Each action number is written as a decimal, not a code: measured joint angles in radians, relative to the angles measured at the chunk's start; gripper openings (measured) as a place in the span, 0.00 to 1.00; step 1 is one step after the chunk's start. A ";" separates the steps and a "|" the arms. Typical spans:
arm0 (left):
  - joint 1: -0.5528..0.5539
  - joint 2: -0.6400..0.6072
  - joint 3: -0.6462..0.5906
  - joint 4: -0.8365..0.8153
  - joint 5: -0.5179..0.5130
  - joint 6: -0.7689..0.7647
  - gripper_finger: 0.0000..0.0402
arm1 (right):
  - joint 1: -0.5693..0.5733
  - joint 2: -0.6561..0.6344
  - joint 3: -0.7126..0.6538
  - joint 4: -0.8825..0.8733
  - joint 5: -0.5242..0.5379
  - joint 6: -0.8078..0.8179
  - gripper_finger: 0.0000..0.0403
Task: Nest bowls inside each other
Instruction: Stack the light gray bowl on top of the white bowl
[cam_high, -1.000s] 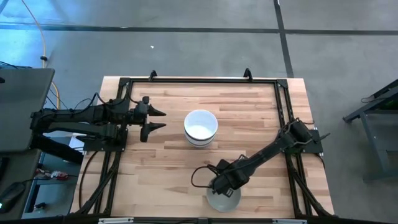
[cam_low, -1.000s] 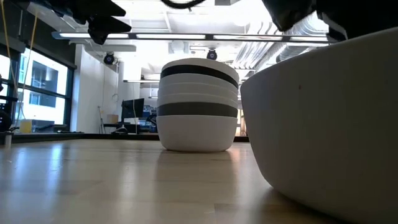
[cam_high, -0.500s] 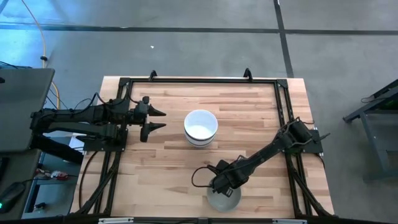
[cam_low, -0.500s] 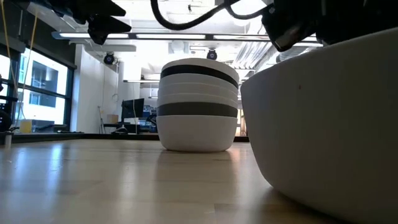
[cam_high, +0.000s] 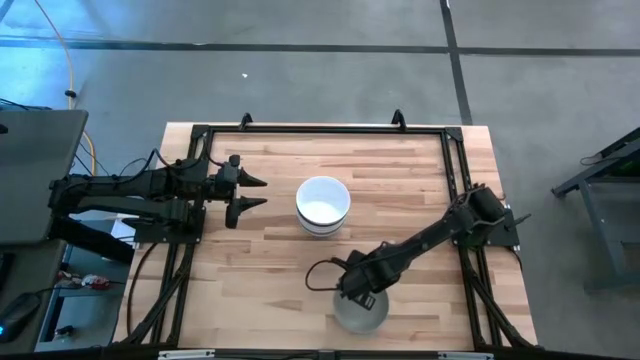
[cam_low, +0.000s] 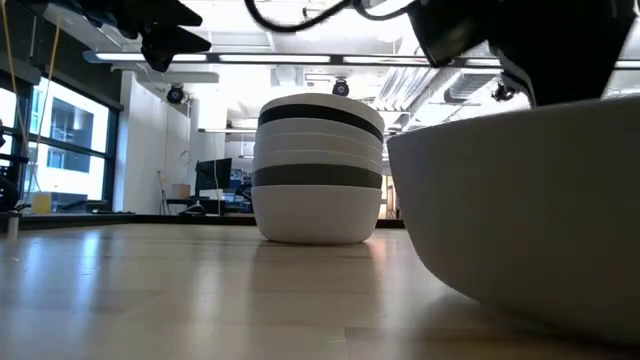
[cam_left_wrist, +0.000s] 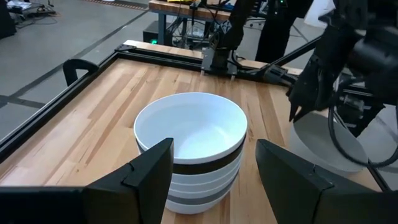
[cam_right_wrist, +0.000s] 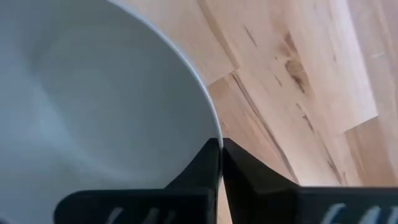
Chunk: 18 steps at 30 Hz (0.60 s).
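A stack of nested bowls (cam_high: 323, 205), white on top with grey and black bands (cam_low: 320, 170), stands on its base mid-table. A single grey bowl (cam_high: 362, 312) sits near the table's near edge and fills the right of the low view (cam_low: 520, 210). My right gripper (cam_high: 357, 292) is over that bowl's far rim, shut on it. My left gripper (cam_high: 250, 192) hovers open to the left of the stack, its fingers (cam_left_wrist: 149, 177) framing the stack (cam_left_wrist: 189, 140) without touching it. My right gripper holds the grey bowl by its rim (cam_right_wrist: 208, 127), on the side toward the stack. One finger is inside the bowl and one outside, pinching the wall. The fingers come from above, pointing almost straight down. The bowl hangs tilted (cam_low: 500, 120); whether its base is clear of the table I cannot tell.
A black metal frame (cam_high: 320, 128) runs along the table's edges. Bare wood (cam_high: 250, 270) lies between the stack and the near left corner. A black cable (cam_high: 318, 276) loops by the right gripper. The room behind shows in the low view.
My right gripper has shifted a little toward the far edge and shut on the grey bowl's rim. The bowl has tipped: the held side has come up off the table, and the whole bowl has shifted slightly toward the stack. The left arm has kept still.
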 joint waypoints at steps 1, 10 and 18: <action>0.000 0.000 0.000 0.000 0.000 0.000 0.54 | -0.004 -0.013 0.000 0.000 0.000 -0.005 0.00; 0.000 0.000 0.000 -0.001 0.000 0.011 0.54 | -0.058 -0.133 0.000 -0.011 0.006 -0.091 0.00; 0.000 0.000 0.000 -0.001 0.000 0.009 0.54 | -0.151 -0.238 0.000 -0.051 -0.076 -0.208 0.00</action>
